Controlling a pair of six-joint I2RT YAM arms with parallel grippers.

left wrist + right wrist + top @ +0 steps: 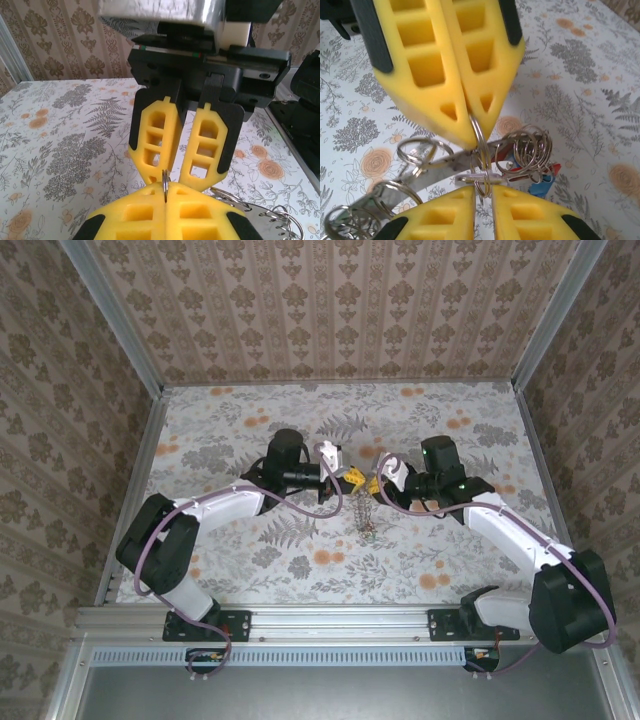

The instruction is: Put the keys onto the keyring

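Observation:
My two grippers meet tip to tip above the middle of the table. The left gripper [345, 478] [165, 192] is shut on a small split ring [479, 134], pinched edge-on between its yellow pads. The right gripper [373, 483] [482, 192] faces it with its jaws a narrow gap apart, and the ring's lower end sits in that gap. A silver key blade [485, 176] threads through this ring. Behind hang several more small rings [530, 147] and keys with red and blue heads [546, 181]. A long silvery band [432, 167], apparently the keyring, carries more rings.
The bunch of rings and keys [367, 518] dangles below the grippers, down toward the flowered tabletop [250, 420]. Patterned walls close the table in at the back and on both sides, with metal rails [135, 470] along the edges.

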